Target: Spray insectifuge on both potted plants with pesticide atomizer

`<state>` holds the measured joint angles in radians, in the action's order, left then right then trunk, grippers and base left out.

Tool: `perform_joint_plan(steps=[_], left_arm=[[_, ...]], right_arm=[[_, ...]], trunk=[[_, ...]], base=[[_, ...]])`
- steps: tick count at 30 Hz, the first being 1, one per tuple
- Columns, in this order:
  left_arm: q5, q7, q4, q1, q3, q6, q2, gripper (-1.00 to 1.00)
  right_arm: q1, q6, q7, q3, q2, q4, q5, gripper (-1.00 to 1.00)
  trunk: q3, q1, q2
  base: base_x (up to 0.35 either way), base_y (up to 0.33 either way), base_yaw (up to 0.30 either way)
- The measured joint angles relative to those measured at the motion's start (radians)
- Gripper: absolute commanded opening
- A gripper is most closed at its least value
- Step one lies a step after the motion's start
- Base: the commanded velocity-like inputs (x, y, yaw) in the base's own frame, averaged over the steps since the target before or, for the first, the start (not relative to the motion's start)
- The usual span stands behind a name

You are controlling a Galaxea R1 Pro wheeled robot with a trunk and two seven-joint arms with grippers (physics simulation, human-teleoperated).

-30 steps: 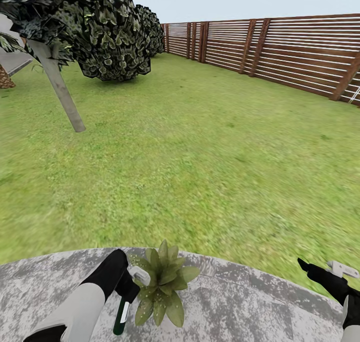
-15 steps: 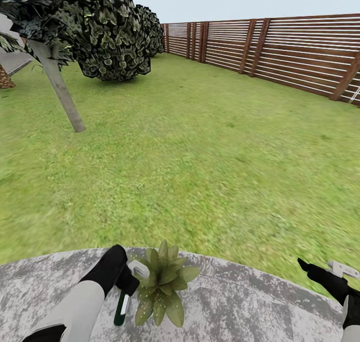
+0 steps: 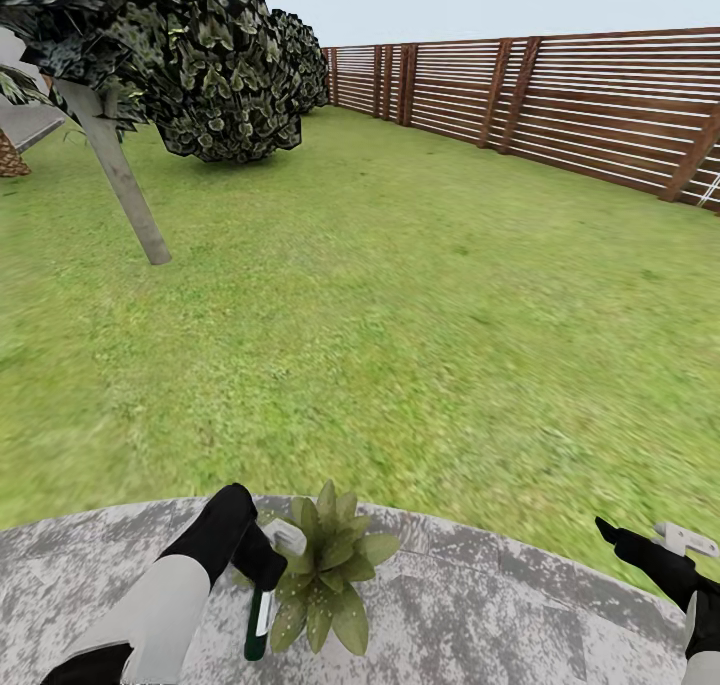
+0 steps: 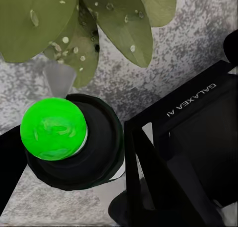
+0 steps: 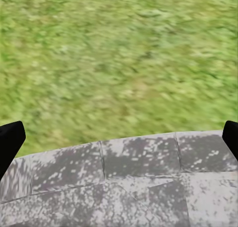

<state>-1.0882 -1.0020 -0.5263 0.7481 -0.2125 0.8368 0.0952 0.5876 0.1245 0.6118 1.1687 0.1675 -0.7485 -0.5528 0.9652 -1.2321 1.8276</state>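
Observation:
One potted plant [image 3: 325, 565], a low rosette of pointed green leaves, sits at the far edge of the stone patio [image 3: 480, 615]. My left gripper [image 3: 268, 563] is shut on the pesticide atomizer [image 3: 258, 623], a slender dark-green bottle with a white stripe, hanging right against the plant's left side. In the left wrist view the atomizer [image 4: 74, 140] shows end-on as a dark round with a bright green knob, and white-speckled leaves [image 4: 114, 23] lie just beyond it. My right gripper [image 3: 640, 540] hovers open over the patio's right edge, its fingertips [image 5: 10, 140] wide apart.
Green lawn [image 3: 400, 315] stretches beyond the patio to a brown slatted fence [image 3: 600, 105] at the right and back. Dark trees [image 3: 220, 65] and a leaning grey trunk [image 3: 120, 180] stand at the far left. The right wrist view looks at the patio rim [image 5: 139, 152] and grass.
My left gripper has shifted a little to the right with the atomizer, bringing the bottle up against the plant's leaves. The right arm has not moved.

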Motion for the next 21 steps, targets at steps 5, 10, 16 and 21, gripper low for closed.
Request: perform_joint_plan(steps=[5, 10, 16, 21], left_arm=[[-0.001, -0.005, 0.0, 0.019, 0.013, 0.085, -0.002, -1.0], [-0.001, -0.005, 0.001, 0.029, 0.127, 0.095, -0.003, -1.0], [-0.003, -0.004, 0.002, 0.032, 0.182, 0.095, -0.018, -1.0], [-0.007, -0.003, 0.001, 0.032, 0.184, 0.095, -0.034, -1.0]], right_arm=[[0.0, 0.0, 0.0, 0.0, 0.0, 0.0, 0.0, 1.0], [0.0, 0.0, 0.0, 0.0, 0.0, 0.0, 0.0, 1.0], [0.0, 0.0, 0.0, 0.0, 0.0, 0.0, 0.0, 1.0], [0.0, 0.0, 0.0, 0.0, 0.0, 0.0, 0.0, 1.0]], trunk=[[0.0, 0.0, 0.0], [0.0, 0.0, 0.0], [0.0, 0.0, 0.0], [0.0, 0.0, 0.0]], base=[[0.0, 0.0, 0.0], [0.0, 0.0, 0.0], [0.0, 0.0, 0.0], [0.017, 0.0, 0.0]])
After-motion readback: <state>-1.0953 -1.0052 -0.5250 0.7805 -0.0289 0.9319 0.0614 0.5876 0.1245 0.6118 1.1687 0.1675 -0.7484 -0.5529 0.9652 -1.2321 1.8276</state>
